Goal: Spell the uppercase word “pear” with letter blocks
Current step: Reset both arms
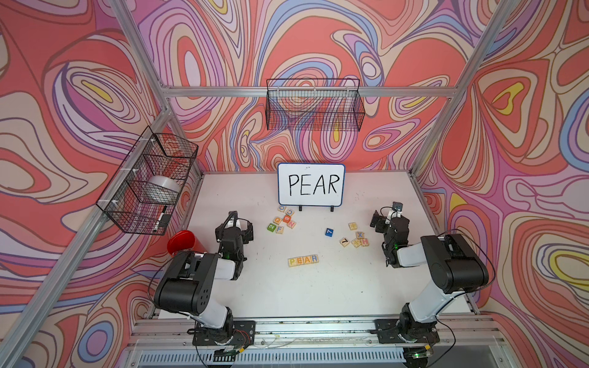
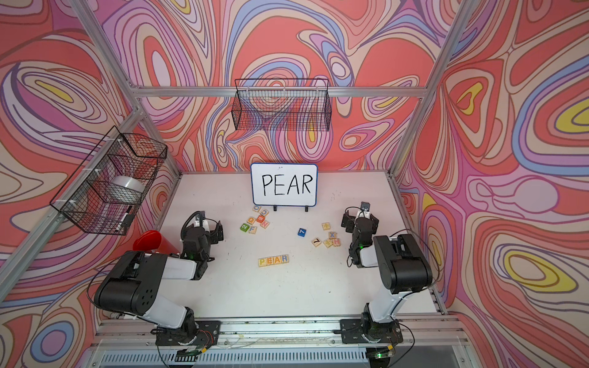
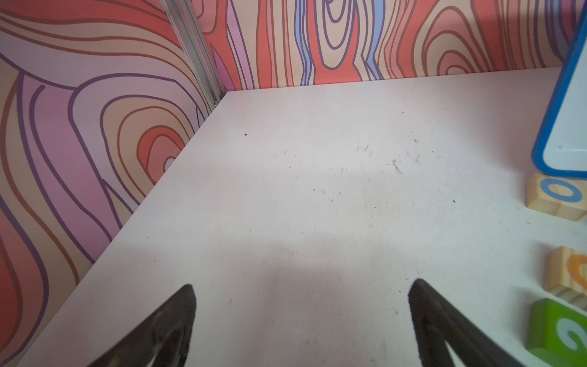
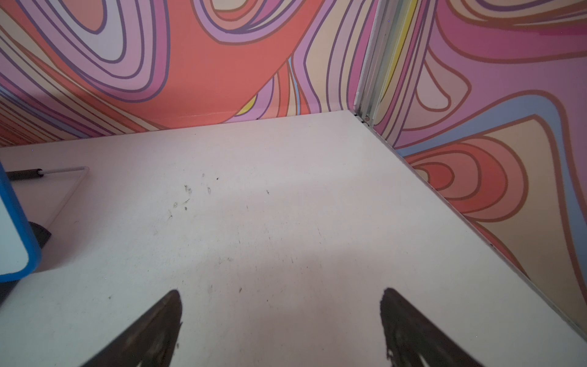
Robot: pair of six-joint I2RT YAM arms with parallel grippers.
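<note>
Top views: PEAR row laid out

You have the letter blocks [image 1: 303, 260] touching in a row reading P, E, A, R on the table [image 1: 287, 296], in front of the whiteboard [image 1: 311, 184], between both arms. Your left gripper [image 3: 301, 287] and right gripper [image 4: 281, 292] stand spread wide, holding nothing, well apart from the row.

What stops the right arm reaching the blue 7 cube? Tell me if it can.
Probably yes. The right gripper is open and empty, and the blue 7 cube stands alone. Loose blocks lie between them; coming from above should clear them.
</note>
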